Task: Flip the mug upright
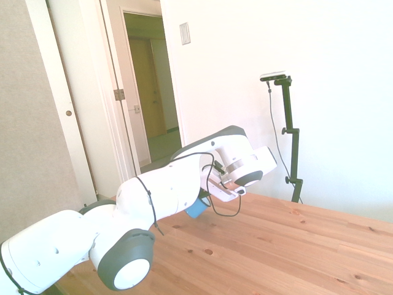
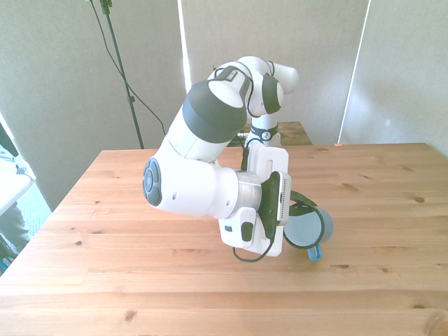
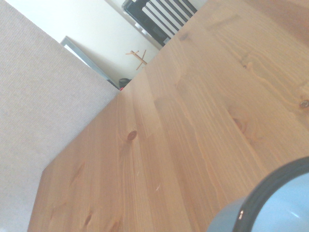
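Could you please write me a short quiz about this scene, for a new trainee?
1. True or false: the mug stands far from the gripper, alone at the table's edge.
2. In the front view, the mug's handle is: A) at its lower side, near the tabletop; B) pointing straight up; C) broken off.
3. Fill in: in the wrist view, the mug's rim looks ____ in colour.

Key
1. False: it is right at the gripper, beside the wrist.
2. A.
3. Dark.
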Controlling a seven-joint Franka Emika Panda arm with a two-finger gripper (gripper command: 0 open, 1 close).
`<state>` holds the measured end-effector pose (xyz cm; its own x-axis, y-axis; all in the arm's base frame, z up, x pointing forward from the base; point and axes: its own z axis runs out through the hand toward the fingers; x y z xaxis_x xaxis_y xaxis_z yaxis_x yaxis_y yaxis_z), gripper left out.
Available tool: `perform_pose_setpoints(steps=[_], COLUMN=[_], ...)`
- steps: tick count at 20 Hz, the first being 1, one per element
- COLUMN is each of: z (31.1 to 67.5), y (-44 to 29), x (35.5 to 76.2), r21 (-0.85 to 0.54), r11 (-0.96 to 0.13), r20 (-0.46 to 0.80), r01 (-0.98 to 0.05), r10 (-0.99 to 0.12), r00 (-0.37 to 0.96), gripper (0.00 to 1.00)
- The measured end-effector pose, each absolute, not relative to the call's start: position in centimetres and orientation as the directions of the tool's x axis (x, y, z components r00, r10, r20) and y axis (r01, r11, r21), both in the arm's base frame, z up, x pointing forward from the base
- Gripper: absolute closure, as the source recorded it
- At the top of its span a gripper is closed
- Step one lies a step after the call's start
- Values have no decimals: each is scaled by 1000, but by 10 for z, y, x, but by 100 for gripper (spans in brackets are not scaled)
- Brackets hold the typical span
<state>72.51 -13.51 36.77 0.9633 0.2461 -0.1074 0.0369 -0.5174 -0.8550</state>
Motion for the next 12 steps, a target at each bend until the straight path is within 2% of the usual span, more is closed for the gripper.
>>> perform_pose_setpoints(steps=[5, 12], z=[404, 466], y=[-141, -135], x=[730, 738], r21=[-799, -611], r11=[-600, -791], r20=[-75, -47], r01=[43, -34], r10=[170, -7], r00=[983, 999], gripper=[100, 100])
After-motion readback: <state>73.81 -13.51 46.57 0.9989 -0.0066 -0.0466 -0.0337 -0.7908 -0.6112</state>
